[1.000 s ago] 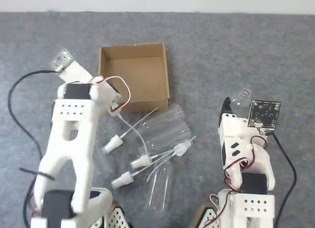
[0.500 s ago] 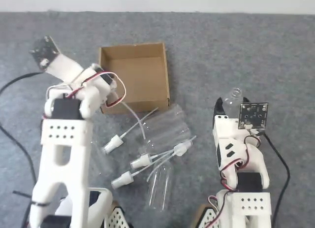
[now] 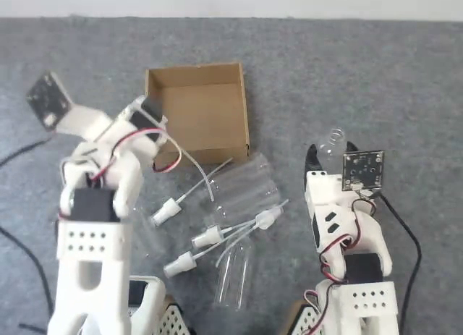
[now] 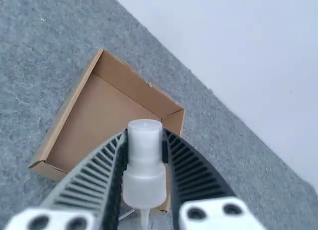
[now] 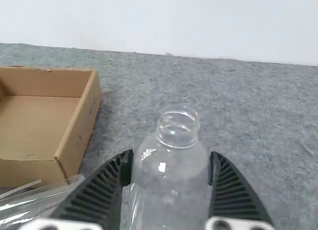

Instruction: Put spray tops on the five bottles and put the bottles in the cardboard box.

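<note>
White plastic arms [image 3: 90,241], red-white wires [image 3: 179,148], black cables [image 3: 409,230]; tool fingers [image 4: 94,180] black, ribbed.

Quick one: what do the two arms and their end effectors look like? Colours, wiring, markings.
Left arm and right arm: white printed shells, black servo blocks, red and white wire loops, a black cable off each. A bare camera board sits on each wrist. Left end effector and right end effector: dark ribbed fingers on white bases.
</note>
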Controlling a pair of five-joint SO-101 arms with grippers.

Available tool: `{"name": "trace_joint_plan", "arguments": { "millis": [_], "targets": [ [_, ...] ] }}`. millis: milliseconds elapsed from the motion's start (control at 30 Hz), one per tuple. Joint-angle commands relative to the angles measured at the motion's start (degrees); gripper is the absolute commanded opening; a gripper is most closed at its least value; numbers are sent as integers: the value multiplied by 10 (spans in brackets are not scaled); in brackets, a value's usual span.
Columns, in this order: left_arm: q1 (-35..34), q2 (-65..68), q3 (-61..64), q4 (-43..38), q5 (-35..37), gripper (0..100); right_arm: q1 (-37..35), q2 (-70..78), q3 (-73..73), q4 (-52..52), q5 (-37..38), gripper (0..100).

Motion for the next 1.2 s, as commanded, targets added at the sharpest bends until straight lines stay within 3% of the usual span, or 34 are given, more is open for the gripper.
{"name": "trace_joint_plan", "arguments": {
  "millis": [0,200,433,900,1167],
  "targets": [
    [4,-92,37,-44,-3,12,-18,-15,-10,-15,8,132],
    [2,-185,94,-76,-3,12,-33,-15,-10,-10,8,132],
    [0,-236,111,-75,-3,12,-79,-15,-44,70,43,132],
    [-1,-374,173,-77,-6,12,-95,-15,-44,76,44,132],
    [-1,-441,196,-77,-7,12,-139,-15,-81,146,45,132]
  ]
}}
